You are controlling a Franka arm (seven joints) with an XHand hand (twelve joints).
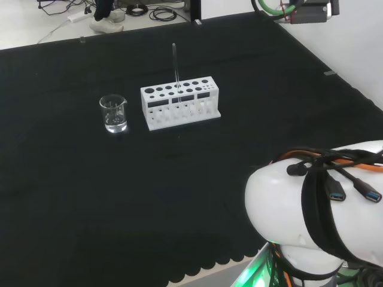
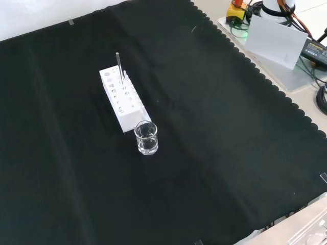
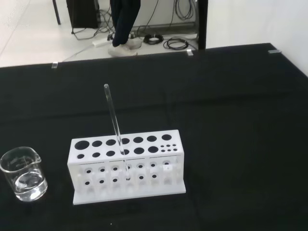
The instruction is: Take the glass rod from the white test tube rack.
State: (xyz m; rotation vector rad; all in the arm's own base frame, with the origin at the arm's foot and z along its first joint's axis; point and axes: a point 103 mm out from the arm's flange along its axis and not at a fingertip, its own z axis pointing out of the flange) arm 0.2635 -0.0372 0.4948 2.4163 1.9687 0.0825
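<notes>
A white test tube rack (image 1: 179,104) with two rows of round holes stands on the black cloth, left of middle in the front view (image 2: 121,102). A thin clear glass rod (image 1: 175,66) stands in one of its holes and rises well above the top, leaning slightly. The wrist view looks at the rack (image 3: 127,166) and the rod (image 3: 114,120) from some way off, with open cloth between. In the front view the rod (image 2: 118,61) stands near the rack's middle.
A small glass beaker (image 1: 113,113) with a little clear liquid stands just left of the rack in the head view, and in front of it in the front view (image 2: 146,138). The arm's white link (image 1: 317,215) fills the head view's lower right.
</notes>
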